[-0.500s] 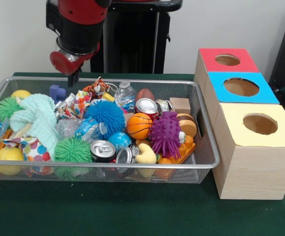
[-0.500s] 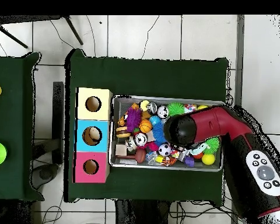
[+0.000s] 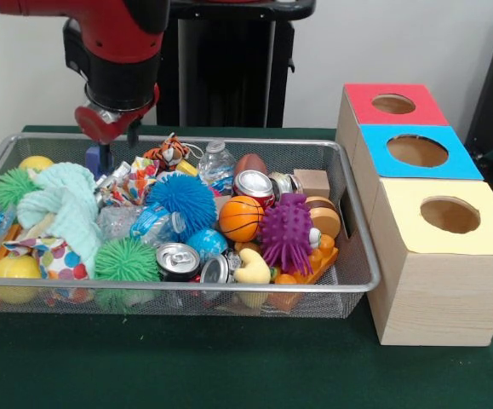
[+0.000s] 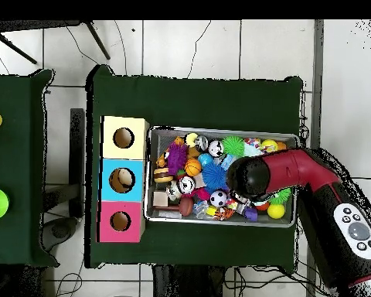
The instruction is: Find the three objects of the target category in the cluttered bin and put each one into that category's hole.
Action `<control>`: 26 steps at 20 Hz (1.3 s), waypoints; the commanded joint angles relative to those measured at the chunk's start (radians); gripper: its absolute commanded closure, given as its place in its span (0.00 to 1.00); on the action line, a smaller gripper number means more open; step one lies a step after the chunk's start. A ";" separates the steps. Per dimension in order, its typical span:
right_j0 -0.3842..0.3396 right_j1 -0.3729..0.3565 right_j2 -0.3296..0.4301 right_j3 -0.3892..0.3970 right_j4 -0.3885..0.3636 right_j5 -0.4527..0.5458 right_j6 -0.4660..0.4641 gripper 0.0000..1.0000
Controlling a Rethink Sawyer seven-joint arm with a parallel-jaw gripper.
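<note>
The wire-mesh bin (image 3: 358,256) is full of mixed toys; it also shows in the overhead view (image 4: 149,174). One white dotted cloth (image 3: 55,256) lies at the bin's front left under a mint-green cloth. Another printed cloth (image 3: 135,180) is crumpled near the back, left of centre. I cannot make out a third. My gripper (image 3: 131,135) hangs over the bin's back left part, just above the rim and above and left of the crumpled cloth, touching nothing I can see. In the overhead view the arm's head (image 4: 250,178) hides it. The yellow-topped box's hole (image 3: 450,215) (image 4: 124,138) is unobstructed.
The blue-topped box (image 3: 416,152) and red-topped box (image 3: 393,104) stand behind the yellow one. The bin also holds spiky balls (image 3: 285,232), drink cans (image 3: 177,261), a basketball (image 3: 241,218), a plastic bottle (image 3: 218,167) and a toy tiger (image 3: 168,153).
The arm has moved toward the left in the front view, further over the bin's back left corner. The things in the bin have not moved.
</note>
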 commanded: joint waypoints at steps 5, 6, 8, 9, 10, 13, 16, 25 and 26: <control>-0.023 0.104 0.071 -0.018 -0.063 -0.110 -0.320 0.00; -0.026 0.108 0.074 -0.014 -0.064 -0.115 -0.325 0.00; -0.038 0.115 0.085 -0.005 -0.062 -0.124 -0.347 0.00; -0.038 0.115 0.089 -0.004 -0.062 -0.126 -0.350 0.00; -0.039 0.117 0.092 -0.003 -0.068 -0.134 -0.358 0.00; -0.041 0.126 0.099 -0.008 -0.083 -0.152 -0.379 0.00; -0.037 0.123 0.101 -0.005 -0.096 -0.166 -0.384 0.00; -0.022 0.125 0.076 -0.022 -0.127 -0.168 -0.380 0.00; -0.021 0.123 0.074 -0.023 -0.129 -0.165 -0.377 0.00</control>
